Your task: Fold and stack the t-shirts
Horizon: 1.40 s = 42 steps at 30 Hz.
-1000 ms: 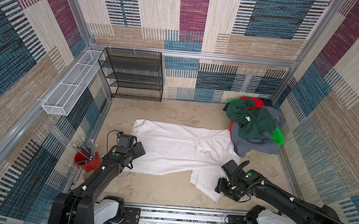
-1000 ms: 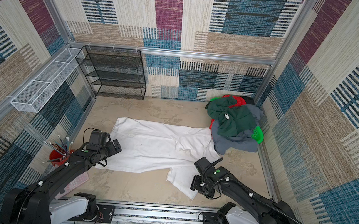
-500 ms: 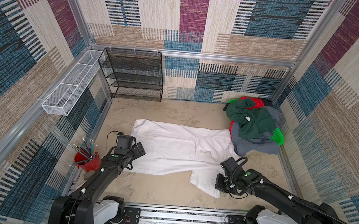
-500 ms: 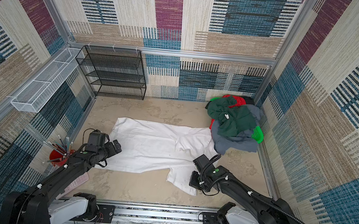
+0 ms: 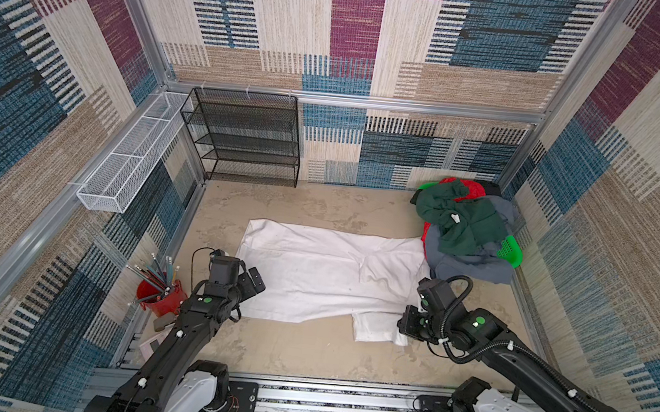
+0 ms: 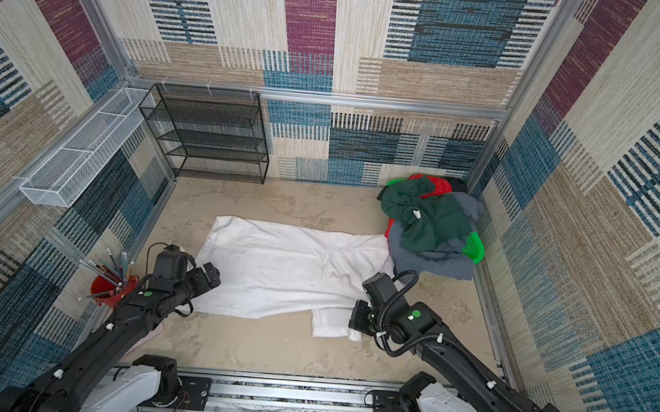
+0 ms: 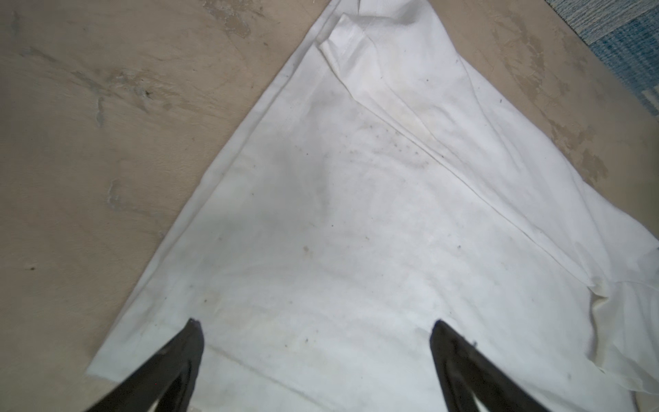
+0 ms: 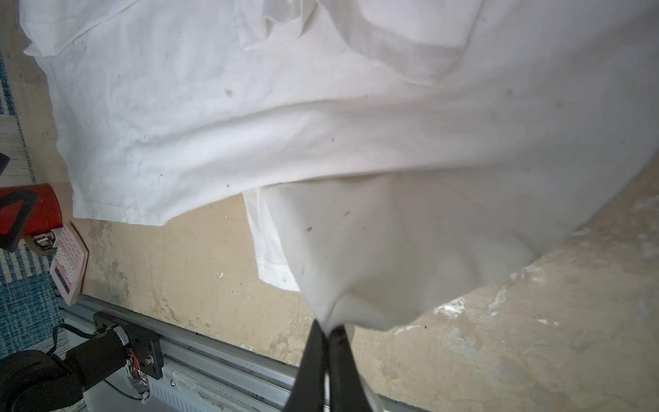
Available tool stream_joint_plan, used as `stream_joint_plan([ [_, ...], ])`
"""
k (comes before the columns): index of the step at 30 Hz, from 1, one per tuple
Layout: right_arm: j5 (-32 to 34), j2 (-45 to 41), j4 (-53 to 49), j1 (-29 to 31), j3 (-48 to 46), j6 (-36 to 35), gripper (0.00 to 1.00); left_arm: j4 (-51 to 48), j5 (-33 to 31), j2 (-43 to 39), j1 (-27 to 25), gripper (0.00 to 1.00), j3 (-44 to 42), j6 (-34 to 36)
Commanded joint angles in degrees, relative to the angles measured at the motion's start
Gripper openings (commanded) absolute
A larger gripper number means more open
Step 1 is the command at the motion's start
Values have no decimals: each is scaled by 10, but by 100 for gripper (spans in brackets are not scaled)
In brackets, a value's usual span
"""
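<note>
A large white t-shirt lies spread flat on the tan table in both top views, one sleeve pointing toward the near edge. My right gripper is shut on that sleeve's edge, and the cloth rises bunched from the closed fingertips. My left gripper hovers open over the shirt's near left corner, with nothing between its fingers. Dark green, grey-blue and red t-shirts lie heaped at the back right.
The heap covers a bright green basket. A black wire shelf stands at the back left and a white wire tray hangs on the left wall. A red pencil cup and pink calculator sit near left.
My right gripper moved onto the sleeve's edge and closed on it, gathering the cloth. The left arm has barely moved and stays open.
</note>
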Motion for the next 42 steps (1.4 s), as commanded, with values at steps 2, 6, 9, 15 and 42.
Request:
stream_joint_plan([
  [2,32,-2,-23,0,35,-10,0,-19,10,10,0,100,9,-5],
  [6,52,3,-26,-2,54,-10,0,-37,40,2,-1,100,7,-11],
  [9,63,3,-23,-4,57,-1,0,-63,22,-22,-8,100,-7,-45],
  [15,64,-4,1,-7,47,5,0,-108,-18,-74,-30,98,-29,-91],
  [42,46,-32,27,-16,23,-1,0,-74,-63,89,-31,22,-13,-78],
])
